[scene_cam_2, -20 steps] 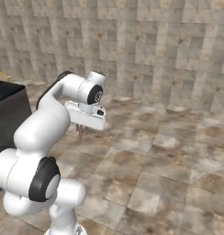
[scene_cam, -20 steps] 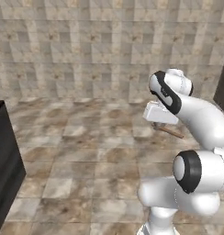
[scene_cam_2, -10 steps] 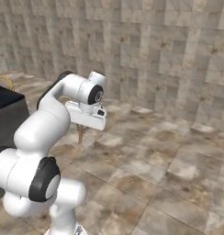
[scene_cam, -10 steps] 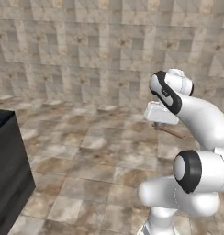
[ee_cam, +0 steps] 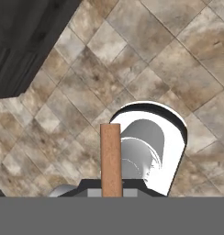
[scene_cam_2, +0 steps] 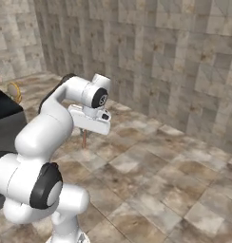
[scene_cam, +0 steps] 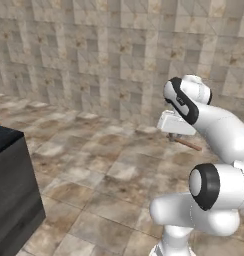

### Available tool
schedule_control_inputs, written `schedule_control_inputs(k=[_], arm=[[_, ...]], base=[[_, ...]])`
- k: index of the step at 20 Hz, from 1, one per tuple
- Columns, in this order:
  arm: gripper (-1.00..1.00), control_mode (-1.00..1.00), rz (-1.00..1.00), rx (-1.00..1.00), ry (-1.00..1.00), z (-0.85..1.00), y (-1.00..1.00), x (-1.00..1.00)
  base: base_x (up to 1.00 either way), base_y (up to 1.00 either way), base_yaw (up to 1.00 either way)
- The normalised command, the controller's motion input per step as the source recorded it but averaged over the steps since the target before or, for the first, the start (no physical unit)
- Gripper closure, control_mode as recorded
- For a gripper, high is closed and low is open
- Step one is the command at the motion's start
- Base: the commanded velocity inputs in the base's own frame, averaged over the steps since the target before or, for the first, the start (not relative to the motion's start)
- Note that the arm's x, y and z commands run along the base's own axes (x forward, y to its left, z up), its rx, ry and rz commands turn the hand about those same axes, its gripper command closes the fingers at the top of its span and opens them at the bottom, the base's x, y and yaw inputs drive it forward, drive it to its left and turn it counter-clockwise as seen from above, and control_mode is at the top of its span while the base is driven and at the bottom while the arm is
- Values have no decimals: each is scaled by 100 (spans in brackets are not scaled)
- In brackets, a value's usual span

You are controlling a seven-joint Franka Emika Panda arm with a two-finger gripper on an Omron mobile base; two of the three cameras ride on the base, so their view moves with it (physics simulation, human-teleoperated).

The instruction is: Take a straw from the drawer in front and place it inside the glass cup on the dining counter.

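My gripper (scene_cam: pixel 172 137) hangs in front of the base over the tiled floor, shut on the straw (scene_cam: pixel 188 145). The straw is a thin orange-brown stick that pokes out below the white hand (scene_cam_2: pixel 84 131) as a short stub (scene_cam_2: pixel 84 139). In the hand view the straw (ee_cam: pixel 111 159) rises straight up from between the gripper's (ee_cam: pixel 111 193) fingertips. The drawer and the glass cup are out of view. A dark block with a black top (scene_cam: pixel 13 190) stands at the left. I cannot tell whether it is the dining counter.
The brown stone-tile floor (scene_cam: pixel 94 165) spreads ahead up to a tiled wall (scene_cam_2: pixel 151 57). The dark block (scene_cam_2: pixel 4 110) has yellowish rounded things (scene_cam_2: pixel 14 91) just behind it. In the hand view the block's dark side (ee_cam: pixel 26 36) is at the upper left.
The whole picture has shifted, so the base is moving. The dark block has come further into the left base view from the left. The arm holds its pose with the straw still gripped.
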Motion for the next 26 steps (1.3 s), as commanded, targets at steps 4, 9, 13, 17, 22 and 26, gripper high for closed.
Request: schedule_control_inputs(k=[4,9,13,17,22,26], arm=[[100,100,0,0,0,0,0,0],[100,100,0,0,0,0,0,0],[100,100,0,0,0,0,0,0],[100,100,0,0,0,0,0,0],[100,100,0,0,0,0,0,0],[100,100,0,0,0,0,0,0]], base=[[100,-28,46],[100,-28,48],[100,-26,49],[100,-31,49],[100,-41,45],[100,-58,37]])
